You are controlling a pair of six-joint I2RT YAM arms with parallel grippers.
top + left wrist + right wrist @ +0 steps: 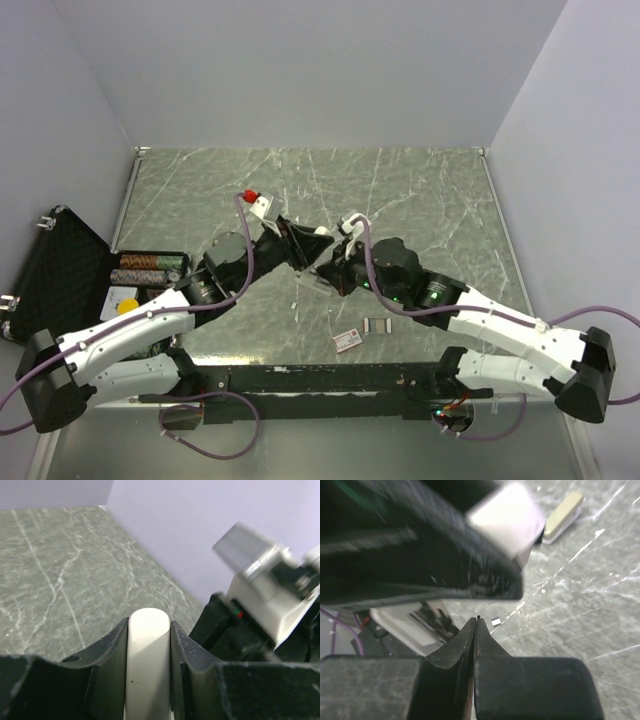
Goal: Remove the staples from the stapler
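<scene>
The staples point(377, 325) are seen lying flat on the surface point(430, 200). It's a little silvery-grey strip just beside the small red-and-white box point(348, 340), down near the arms' bases and well apart from both claws. The stapler point(300, 243) is held up over the middle of the surface, between the two arms. What looks like its cream-white rounded part is pinched by the left claw point(148, 625), so that claw is only partly open, with a finger pressed against each side. The right claw point(476, 622) is squeezed fully closed near the stapler, tips touching and nothing caught between them. An open black case point(60, 265) is parked off at the left edge.
</scene>
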